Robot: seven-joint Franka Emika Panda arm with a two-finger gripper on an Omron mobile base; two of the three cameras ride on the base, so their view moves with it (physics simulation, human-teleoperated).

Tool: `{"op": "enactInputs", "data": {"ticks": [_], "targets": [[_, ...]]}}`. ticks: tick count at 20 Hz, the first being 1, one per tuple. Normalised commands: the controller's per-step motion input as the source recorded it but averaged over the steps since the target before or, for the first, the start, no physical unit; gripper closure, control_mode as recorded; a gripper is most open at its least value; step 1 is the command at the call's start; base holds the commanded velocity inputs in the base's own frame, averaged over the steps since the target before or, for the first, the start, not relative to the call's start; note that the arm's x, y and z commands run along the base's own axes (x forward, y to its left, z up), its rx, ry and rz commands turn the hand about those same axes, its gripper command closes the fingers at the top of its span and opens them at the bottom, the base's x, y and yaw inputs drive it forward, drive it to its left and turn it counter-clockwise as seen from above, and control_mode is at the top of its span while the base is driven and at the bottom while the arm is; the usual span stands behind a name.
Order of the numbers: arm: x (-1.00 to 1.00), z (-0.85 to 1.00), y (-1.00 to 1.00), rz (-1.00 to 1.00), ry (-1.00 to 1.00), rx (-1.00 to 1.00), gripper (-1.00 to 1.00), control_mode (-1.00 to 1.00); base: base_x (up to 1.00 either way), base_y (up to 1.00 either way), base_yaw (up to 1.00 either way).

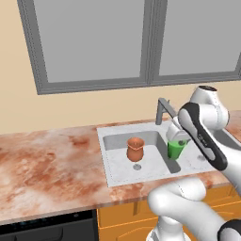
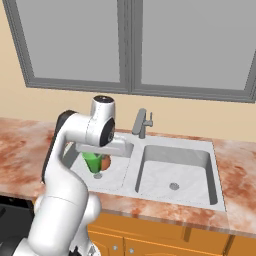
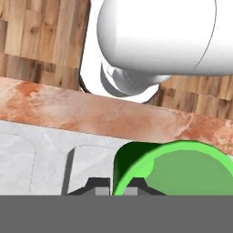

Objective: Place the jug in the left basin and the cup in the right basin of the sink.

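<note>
The green cup is gripped by the gripper, jaws clamped tight on its rim, seen right of centre in the left base view. It's held up in the air over the left basin, not set down anywhere. In the right base view the cup is seen left of centre, tucked under the white wrist, with the gripper just above it.

The terracotta jug is parked upright in the left basin, right around the middle of the left base view, just above the round drain. In the right base view only a sliver of the jug can be made out, peeking from behind the cup.

The right basin is seen in the centre-right of the right base view, with its drain near the lower middle. The sink rim is framed by reddish marble countertop, and the angular grey faucet is stuck at the back, near the centre of that frame.

In the hand view the cup is seen from above at the lower right, open mouth up, with the fingertips at the bottom edge beside it.
</note>
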Motion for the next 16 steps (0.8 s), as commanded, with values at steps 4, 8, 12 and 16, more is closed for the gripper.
{"op": "enactInputs", "data": {"ticks": [4, 8, 12, 16], "targets": [[0.07, 0.0, -0.63, -0.08, 0.0, 0.0, 1.0, -1.0, 0.0, 0.0, 0.0], [0.08, 0.0, -0.62, -0.08, 0.0, 0.0, 1.0, -1.0, 0.0, 0.0, 0.0], [0.04, 0.0, -0.63, -0.07, 0.0, 0.0, 1.0, -1.0, 0.0, 0.0, 0.0], [0.08, 0.0, -0.58, -0.07, 0.0, 0.0, 1.0, -1.0, 0.0, 0.0, 0.0]]}}
